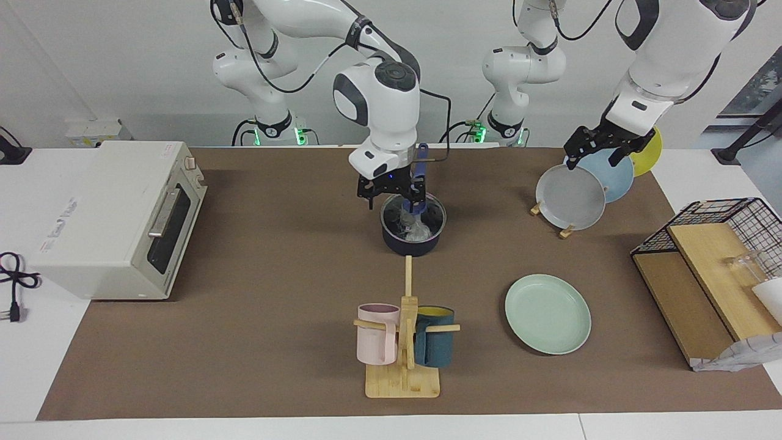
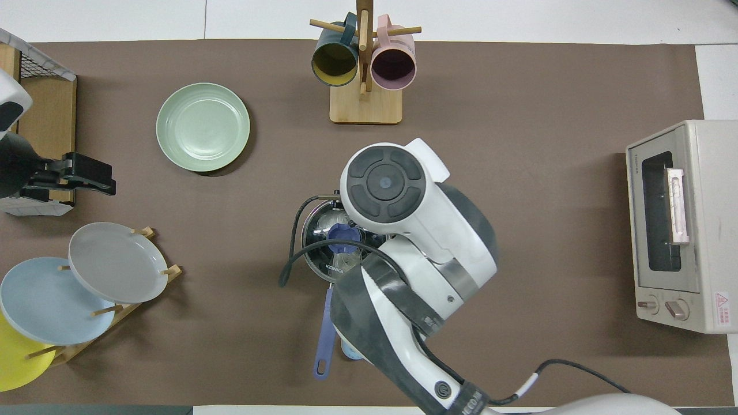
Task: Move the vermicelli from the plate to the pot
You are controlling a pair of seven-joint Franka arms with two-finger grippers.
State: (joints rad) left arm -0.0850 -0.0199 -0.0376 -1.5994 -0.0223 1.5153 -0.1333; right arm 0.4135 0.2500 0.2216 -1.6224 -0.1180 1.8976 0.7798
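The vermicelli lies as a whitish clump inside the dark navy pot, which stands mid-table with its blue handle pointing toward the robots. My right gripper is open and empty, raised just above the pot's rim on the side toward the right arm's end. In the overhead view the right arm hides part of the pot. The mint-green plate is bare, farther from the robots, toward the left arm's end. My left gripper waits open over the plate rack.
A rack with grey, light blue and yellow plates stands near the left arm. A mug tree with pink and teal mugs stands farther from the robots than the pot. A toaster oven and a wire basket stand at the table's ends.
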